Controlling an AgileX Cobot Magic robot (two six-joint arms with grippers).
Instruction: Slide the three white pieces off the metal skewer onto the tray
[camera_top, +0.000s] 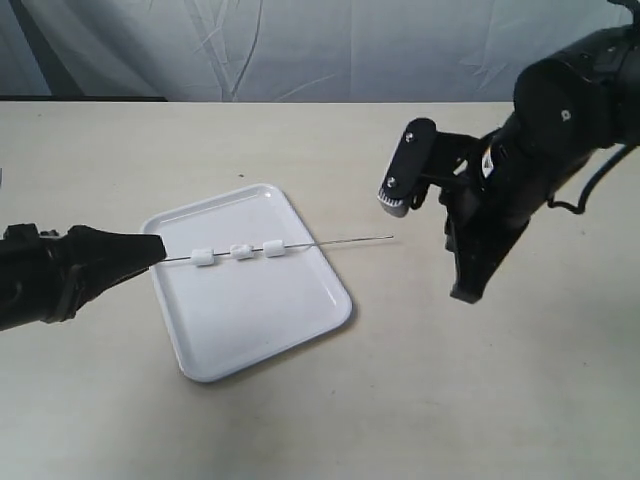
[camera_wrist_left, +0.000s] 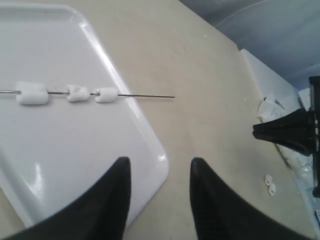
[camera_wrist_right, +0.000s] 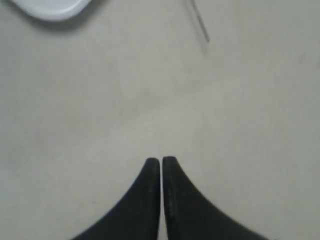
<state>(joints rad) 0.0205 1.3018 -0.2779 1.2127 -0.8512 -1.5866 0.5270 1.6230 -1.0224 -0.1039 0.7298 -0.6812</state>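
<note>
Spanning the view: beige bench (camera_top: 450, 400), grey cloth backdrop (camera_top: 300, 50) behind. Tray (camera_top: 260, 330), white, left of centre. Left gripper (camera_wrist_left: 160, 161), fingers apart, empty, at the tray's left edge by the skewer's end. Right gripper (camera_wrist_right: 161, 160), fingers together, empty, apart from the skewer's free tip. Skewer (camera_top: 340, 242) across the tray, tip overhanging the bench. Three pieces (camera_top: 242, 251) threaded on it, over the tray.

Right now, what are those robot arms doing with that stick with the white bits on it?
The robot is meant to slide three white pieces off a metal skewer onto the tray. All three are on the skewer, which stretches across the tray. The left gripper is open, near one end of the skewer. The right gripper is shut and empty, above the table past the skewer's other tip. Nothing has slid off yet.
</note>
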